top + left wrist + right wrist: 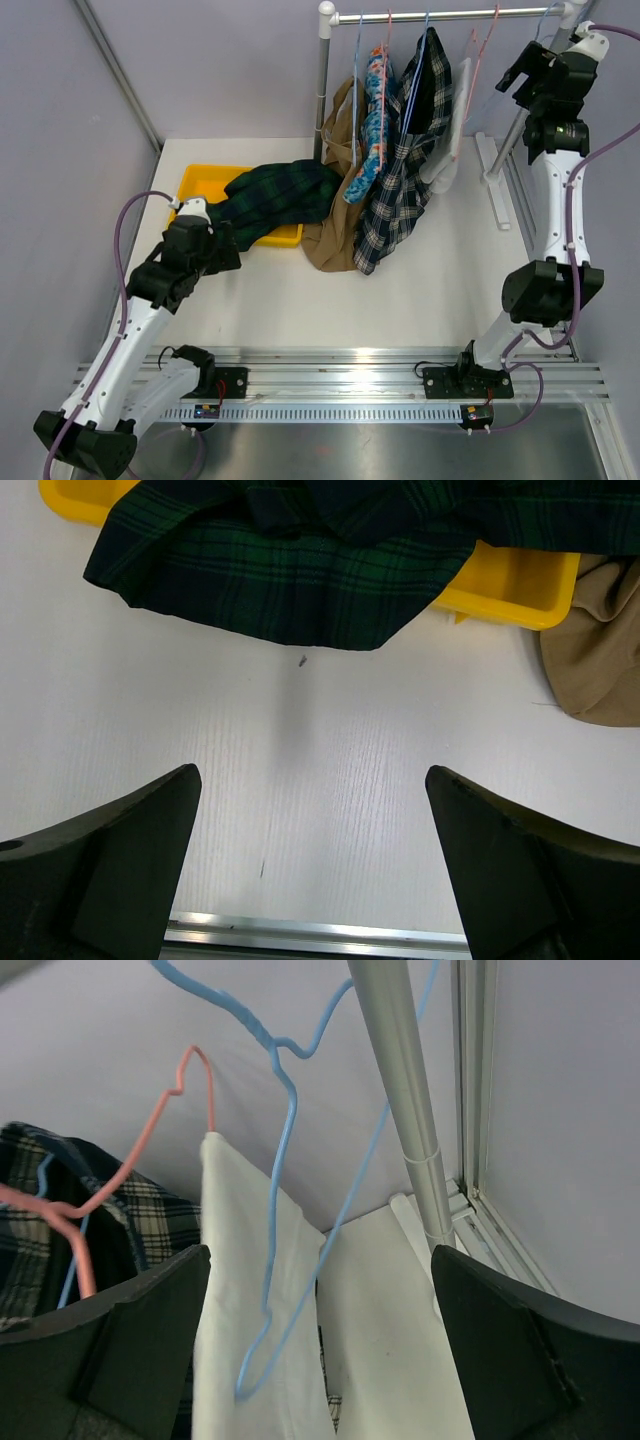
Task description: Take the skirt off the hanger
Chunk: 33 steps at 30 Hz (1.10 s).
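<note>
skirt: white cloth, far side, right of centre. It hangs toward the right end of the rail (440, 15), rightmost of the garments and well right of the bin (200, 180).
hanger: thin pink wire, hooked on the rail, toward its right end. Folds hide how the waistband sits on it, so can't tell.
handling: judged soft, light and limp. It will sag and bunch, and the folds give plenty to pinch. The wire hanger looks light and springy, likely to swing or unhook if tugged sideways.
grab point: my call is to pinch high, at the waistband next to the hanger shoulder, then lift up and off. The hem is the easier reach, but pulling there loads the hanger.
left jaws: spread wide, nothing between them. Low over the counter, near-left, facing the tartan (280, 195) that spills out of the bin.
right jaws: spread wide, gripping nothing. Up at the rail's right end, with a spare blue hanger (285, 1160) dangling ahead of them, untouched.
count, garments: 5. That is 1 skirt, 1 tartan, 1 floral (375, 120), 1 plaid shirt (400, 190) and 1 tan cloth.
count, hangers: 3 blue and 2 pink (480, 45), as far as the top view shows.
count, other: 1 bin, 1 rail, 2 arms.
</note>
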### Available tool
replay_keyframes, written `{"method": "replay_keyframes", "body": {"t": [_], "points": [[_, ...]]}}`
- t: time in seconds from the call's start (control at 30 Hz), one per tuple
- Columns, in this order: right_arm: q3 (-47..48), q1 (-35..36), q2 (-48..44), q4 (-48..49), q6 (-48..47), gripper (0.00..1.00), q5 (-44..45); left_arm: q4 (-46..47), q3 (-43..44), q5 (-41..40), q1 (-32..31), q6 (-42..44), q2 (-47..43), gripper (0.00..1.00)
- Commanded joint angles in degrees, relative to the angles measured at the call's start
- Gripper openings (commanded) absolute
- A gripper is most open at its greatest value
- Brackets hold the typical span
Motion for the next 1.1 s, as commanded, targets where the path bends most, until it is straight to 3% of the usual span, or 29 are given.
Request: {"method": "replay_keyframes", "body": {"t": [0.0, 0.23, 0.3, 0.43, 1.07], "points": [[-0.6, -0.1, -9.7, 2.2, 1.1, 0.99, -0.5, 1.8, 0.3, -1.7, -0.9, -0.4, -0.2, 0.99], [-0.5, -0.1, -16.3, 3.9, 6.5, 0.99, -16.2, 1.7, 0.4, -2.6, -2.1, -0.7, -0.7, 0.99], [0.7, -0.1, -16.1, 5.3, 9.2, 0.99, -23.0, 1.5, 0.4, -2.8, -2.6, -0.8, -0.7, 0.99], [3.8, 0.0, -12.5, 4.2, 12.6, 0.99, -28.2, 1.2, 0.4, -3.6, -3.4, -1.0, -1.0, 0.99], [6.9, 4.9, 0.9, -5.8, 5.9, 0.95, -23.8, 0.8, 0.4, -4.7, -5.8, -1.3, -1.5, 0.99]]}}
